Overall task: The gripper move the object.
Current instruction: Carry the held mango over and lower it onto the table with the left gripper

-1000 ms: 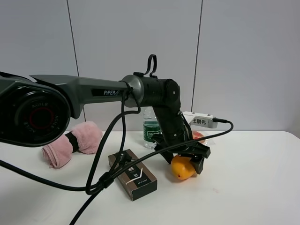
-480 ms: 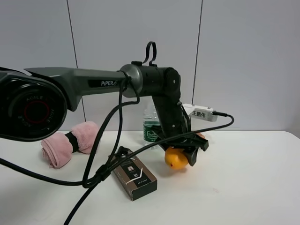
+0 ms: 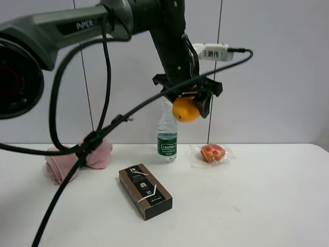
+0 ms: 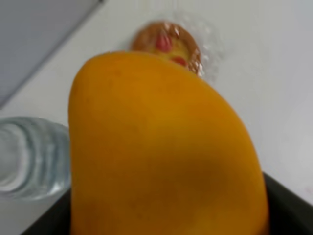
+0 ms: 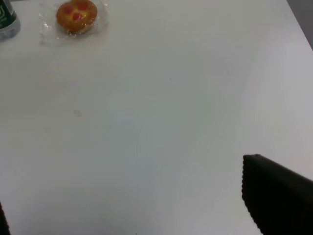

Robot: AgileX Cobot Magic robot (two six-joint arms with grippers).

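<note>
The left gripper [image 3: 188, 104] hangs high above the counter [image 3: 267, 206], and its black fingers [image 3: 204, 104] are clenched on the mango [image 3: 185, 109], one on each side of the fruit. The mango is in the air, clear of the counter, above the stretch near the far edge where the water bottle [image 3: 166, 137] and the wrapped pastry [image 3: 212, 153] sit. Only the exterior view shows this height, along with the white bracket [image 3: 213, 52] on the wrist and the black cables [image 3: 97, 139] drooping from the arm toward the counter's left side. It alone also shows the pink towel [image 3: 85, 157] by the far left corner and the brown box [image 3: 145, 191] lying flat nearer the front edge, left of the middle. The left wrist view is almost filled by the mango's smooth orange skin, blurred at this closeness; past it the pastry and the clear bottle show on the counter below, and a dark part of the gripper shows at the frame's lower corners. The right gripper [image 5: 122, 218] appears in its own wrist view only: one black finger [image 5: 276, 200] at one side, a sliver of the other at the opposite border, spread wide with bare counter between them. That view catches the pastry and the bottle's green label well apart from those fingers.
</note>
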